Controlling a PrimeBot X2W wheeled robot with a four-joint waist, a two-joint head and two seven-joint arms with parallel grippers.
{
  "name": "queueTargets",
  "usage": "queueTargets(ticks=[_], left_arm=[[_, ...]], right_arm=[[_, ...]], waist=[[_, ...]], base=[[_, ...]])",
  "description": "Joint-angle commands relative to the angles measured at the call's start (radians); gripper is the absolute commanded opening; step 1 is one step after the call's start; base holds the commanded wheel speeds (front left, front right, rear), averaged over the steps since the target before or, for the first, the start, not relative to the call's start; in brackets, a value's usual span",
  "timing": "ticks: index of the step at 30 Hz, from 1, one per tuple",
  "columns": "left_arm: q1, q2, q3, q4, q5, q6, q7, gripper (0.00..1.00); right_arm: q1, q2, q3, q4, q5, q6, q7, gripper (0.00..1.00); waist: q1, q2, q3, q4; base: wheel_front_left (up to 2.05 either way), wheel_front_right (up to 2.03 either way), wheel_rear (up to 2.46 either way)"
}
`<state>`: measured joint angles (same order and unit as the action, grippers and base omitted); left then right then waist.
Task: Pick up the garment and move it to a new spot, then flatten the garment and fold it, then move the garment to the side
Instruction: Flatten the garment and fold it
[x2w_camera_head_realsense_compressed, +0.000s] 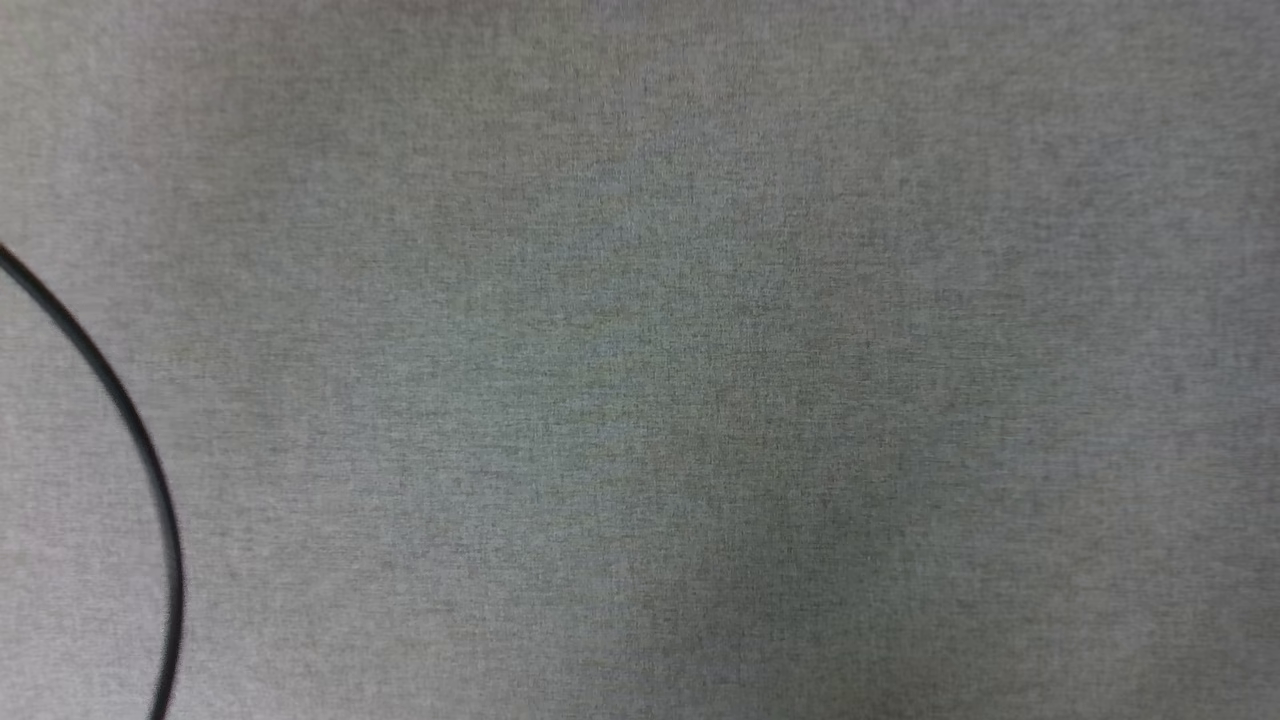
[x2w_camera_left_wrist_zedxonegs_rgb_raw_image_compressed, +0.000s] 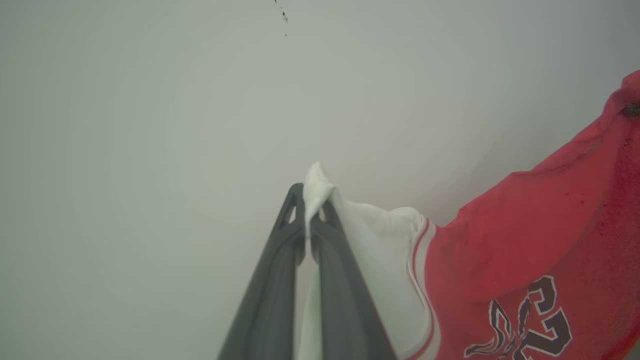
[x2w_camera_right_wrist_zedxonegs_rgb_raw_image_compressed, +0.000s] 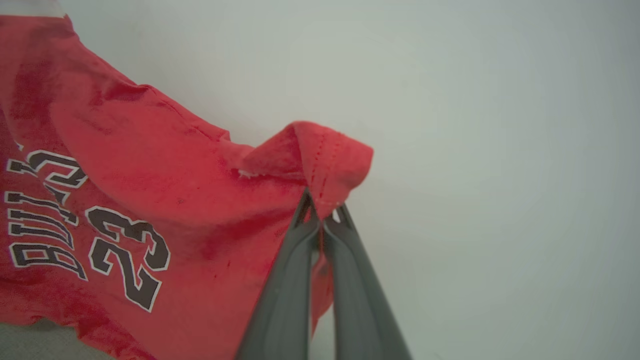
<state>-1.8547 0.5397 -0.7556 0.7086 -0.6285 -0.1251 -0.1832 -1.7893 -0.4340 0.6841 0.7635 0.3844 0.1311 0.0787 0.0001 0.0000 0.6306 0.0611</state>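
Note:
The garment (x2w_camera_left_wrist_zedxonegs_rgb_raw_image_compressed: 520, 235) is a red jersey T-shirt with white sleeves and black, white-outlined letters and numbers. In the left wrist view my left gripper (x2w_camera_left_wrist_zedxonegs_rgb_raw_image_compressed: 311, 212) is shut on a pinch of the white sleeve, and the red body hangs off to the right. In the right wrist view my right gripper (x2w_camera_right_wrist_zedxonegs_rgb_raw_image_compressed: 321, 212) is shut on a folded red edge of the garment (x2w_camera_right_wrist_zedxonegs_rgb_raw_image_compressed: 150, 200), whose printed side spreads to the left. The cloth hangs between the two grippers in front of a plain pale background.
The head view looks down on a grey fabric-like surface (x2w_camera_head_realsense_compressed: 700, 360). A thin black cable (x2w_camera_head_realsense_compressed: 140, 450) curves across its lower left. In both wrist views a pale blank wall (x2w_camera_left_wrist_zedxonegs_rgb_raw_image_compressed: 150, 125) lies behind the garment.

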Motion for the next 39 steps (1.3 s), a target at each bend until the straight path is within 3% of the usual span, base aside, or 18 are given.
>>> queueTargets(ticks=[1, 8, 14, 21, 22, 31, 39], left_arm=[[0.063, 0.002, -0.015, 0.01, -0.011, -0.002, -0.017, 0.0], [0.326, 0.023, -0.051, -0.019, -0.053, 0.007, -0.062, 0.0], [0.584, 0.074, -0.057, -0.149, -0.084, 0.066, -0.075, 0.0], [0.928, 0.166, -0.085, -0.375, -0.132, 0.178, -0.073, 0.0], [0.928, 0.166, -0.085, -0.375, -0.132, 0.178, -0.073, 0.0], [1.324, 0.265, -0.158, -0.653, -0.195, 0.344, -0.051, 0.0], [1.575, 0.312, -0.245, -0.77, -0.248, 0.416, -0.032, 0.0]], right_arm=[[0.053, -0.009, 0.017, 0.012, 0.022, -0.001, -0.02, 0.0], [0.261, 0.0, 0.086, 0.039, 0.116, -0.001, -0.082, 0.0], [0.438, -0.012, 0.151, 0.02, 0.187, -0.001, -0.119, 0.0], [0.648, -0.068, 0.226, -0.035, 0.286, -0.001, -0.15, 0.0], [0.648, -0.068, 0.226, -0.035, 0.286, -0.001, -0.15, 0.0], [0.924, -0.167, 0.281, -0.128, 0.39, -0.001, -0.182, 0.0], [1.17, -0.233, 0.269, -0.205, 0.435, -0.001, -0.203, 0.0]], waist=[[-0.0001, 0.0, -0.022, -0.001], [-0.0001, 0.0, -0.112, -0.007], [-0.0001, 0.0, -0.2, -0.012], [-0.0001, 0.0, -0.312, -0.015], [-0.0001, 0.0, -0.312, -0.015], [-0.0001, 0.0, -0.434, -0.018], [-0.0001, 0.0, -0.528, -0.027]], base=[[0.0, 0.0, 0.0], [0.0, 0.0, 0.0], [0.0, 0.0, 0.0], [0.0, 0.0, 0.0], [0.0, 0.0, 0.0], [0.0, 0.0, 0.0], [0.0, 0.0, 0.0]])
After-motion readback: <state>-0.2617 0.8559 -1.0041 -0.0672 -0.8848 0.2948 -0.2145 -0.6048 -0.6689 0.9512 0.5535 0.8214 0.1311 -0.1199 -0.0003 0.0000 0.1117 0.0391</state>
